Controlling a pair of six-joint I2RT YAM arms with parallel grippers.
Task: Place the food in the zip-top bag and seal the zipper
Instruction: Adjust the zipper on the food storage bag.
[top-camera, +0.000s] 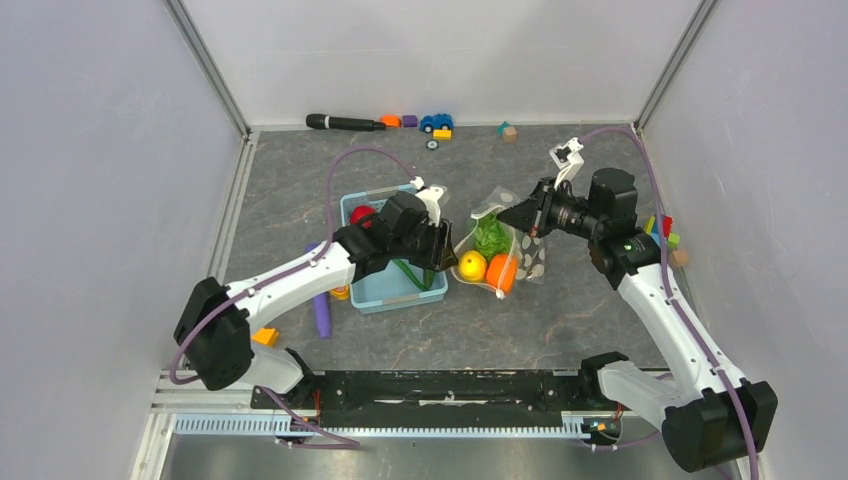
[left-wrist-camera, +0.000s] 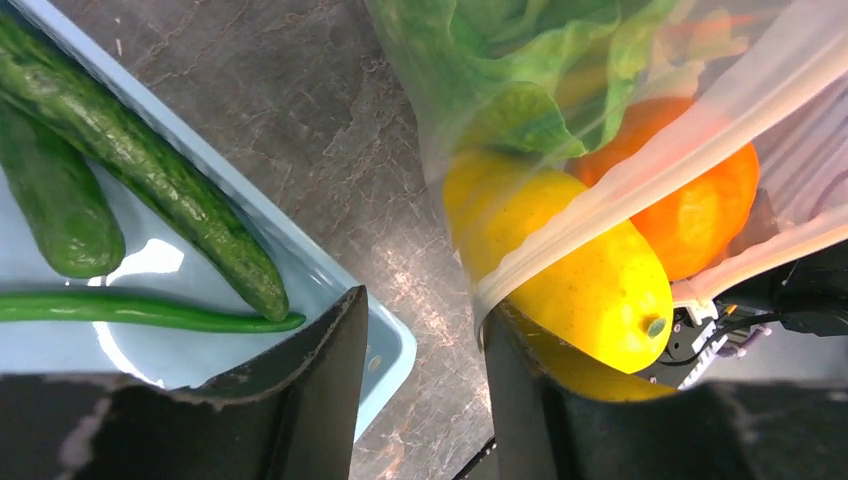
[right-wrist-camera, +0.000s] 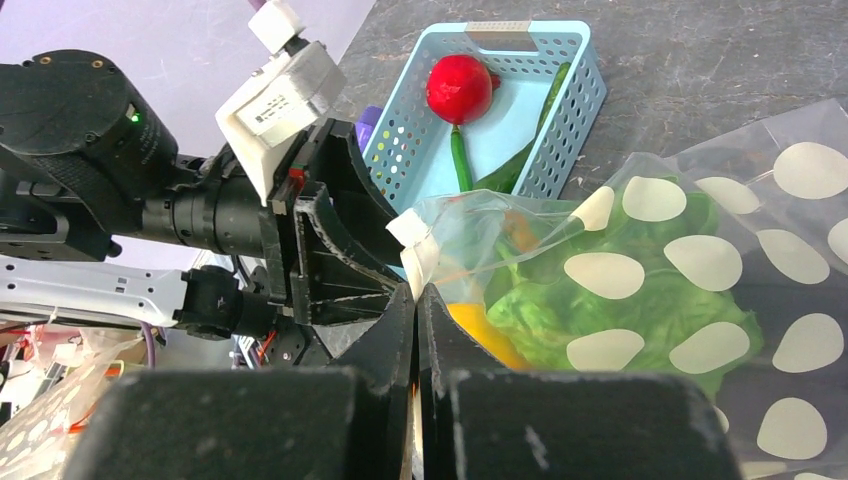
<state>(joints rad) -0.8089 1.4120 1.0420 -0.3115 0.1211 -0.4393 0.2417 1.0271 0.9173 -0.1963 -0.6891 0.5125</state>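
The zip-top bag (top-camera: 508, 240) lies right of the basket, holding lettuce (top-camera: 490, 236), a yellow piece (top-camera: 472, 266) and an orange piece (top-camera: 503, 272). My right gripper (right-wrist-camera: 416, 290) is shut on the bag's white zipper (right-wrist-camera: 412, 245) edge and holds the mouth up. My left gripper (left-wrist-camera: 425, 310) is open between basket and bag, and the zipper strip (left-wrist-camera: 650, 170) lies against its right finger (left-wrist-camera: 540, 400). The yellow piece (left-wrist-camera: 590, 270) sits just inside the mouth. Cucumbers (left-wrist-camera: 150, 170) and a red piece (right-wrist-camera: 460, 88) lie in the basket. No eggplant shows.
The light-blue basket (top-camera: 372, 292) stands left of the bag. A purple rod (top-camera: 320, 310) and an orange wedge (top-camera: 265, 337) lie at its left. A black microphone (top-camera: 345, 122), a toy car (top-camera: 436, 122) and blocks (top-camera: 662, 230) line the back and right walls.
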